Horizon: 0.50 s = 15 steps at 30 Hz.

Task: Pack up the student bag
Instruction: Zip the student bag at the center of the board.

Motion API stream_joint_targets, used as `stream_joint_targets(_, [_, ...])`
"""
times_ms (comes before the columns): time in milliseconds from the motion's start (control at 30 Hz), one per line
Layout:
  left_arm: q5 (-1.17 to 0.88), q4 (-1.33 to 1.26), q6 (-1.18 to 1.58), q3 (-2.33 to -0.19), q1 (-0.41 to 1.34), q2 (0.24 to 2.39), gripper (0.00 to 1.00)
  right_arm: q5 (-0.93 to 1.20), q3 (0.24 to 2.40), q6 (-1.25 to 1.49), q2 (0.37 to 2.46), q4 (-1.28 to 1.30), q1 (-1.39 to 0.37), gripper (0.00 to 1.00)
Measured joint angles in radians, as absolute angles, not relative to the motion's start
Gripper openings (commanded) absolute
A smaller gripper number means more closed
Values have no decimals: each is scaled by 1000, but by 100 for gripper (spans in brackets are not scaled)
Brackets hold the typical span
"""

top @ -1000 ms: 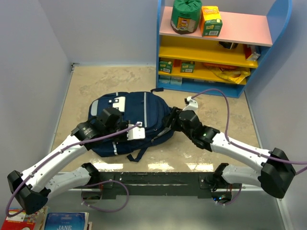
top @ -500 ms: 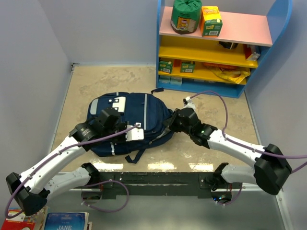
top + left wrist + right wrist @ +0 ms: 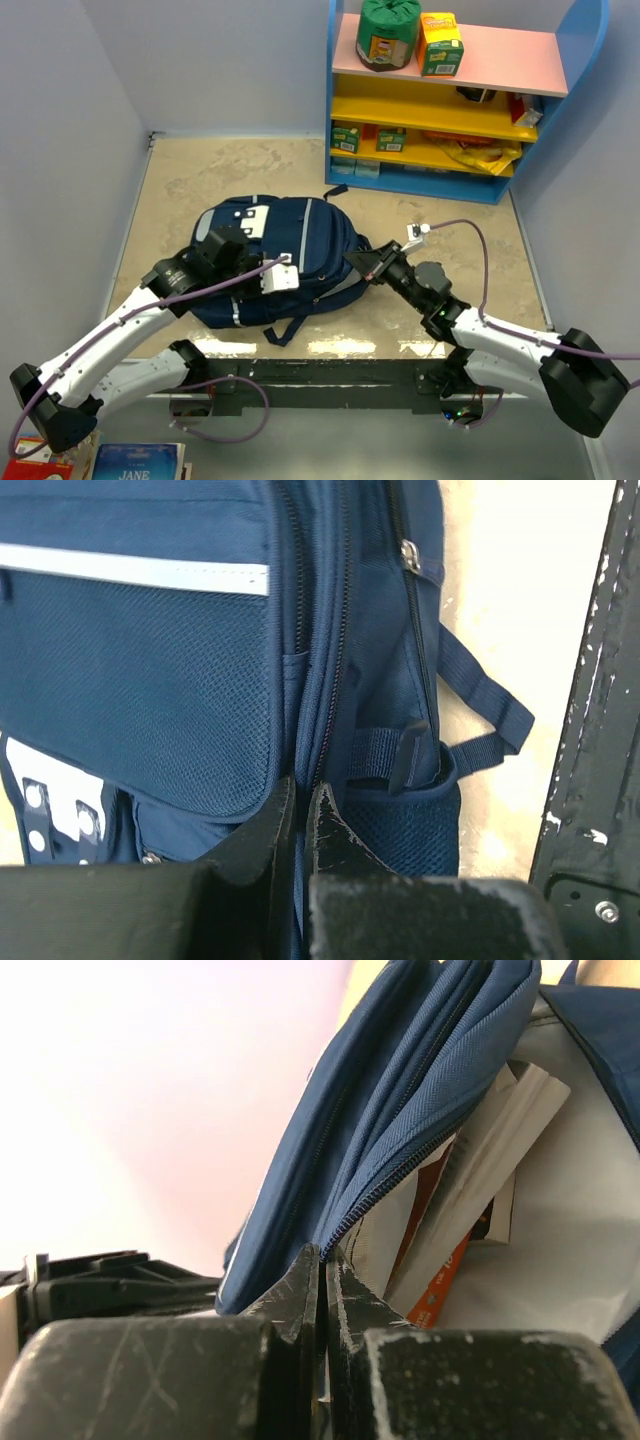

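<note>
The student bag lies on its back on the bench, front panel up, between the two arms and well short of the shelf unit. The right wrist view shows books and papers already inside. The step in hand therefore looks like work on the mouth of the main compartment, either drawing it closed or holding it wide for more; I cannot tell which. The left arm reaches in low from the near left, its jaws nearly together and clamped on the seam beside the zip track, near the mesh side pocket. The right arm stretches in almost flat from the near right, its jaws pinched tight on the zip-edged lip of the opening. The next move likely calls for the left to anchor the bag while the right draws the lip steadily along the zip line, without catching the papers.
</note>
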<state>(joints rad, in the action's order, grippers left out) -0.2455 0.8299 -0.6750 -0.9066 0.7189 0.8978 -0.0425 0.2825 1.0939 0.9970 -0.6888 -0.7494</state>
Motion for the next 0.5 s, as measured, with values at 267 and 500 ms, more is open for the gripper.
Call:
stream_joint_targets(267, [-251, 776, -588, -905, 663, 834, 0, -118, 85, 1236, 1038, -1032, -753, 0])
stream_joint_targets(500, [-261, 733, -535, -879, 634, 802, 0, -136, 57, 1224, 1027, -1138, -749, 0])
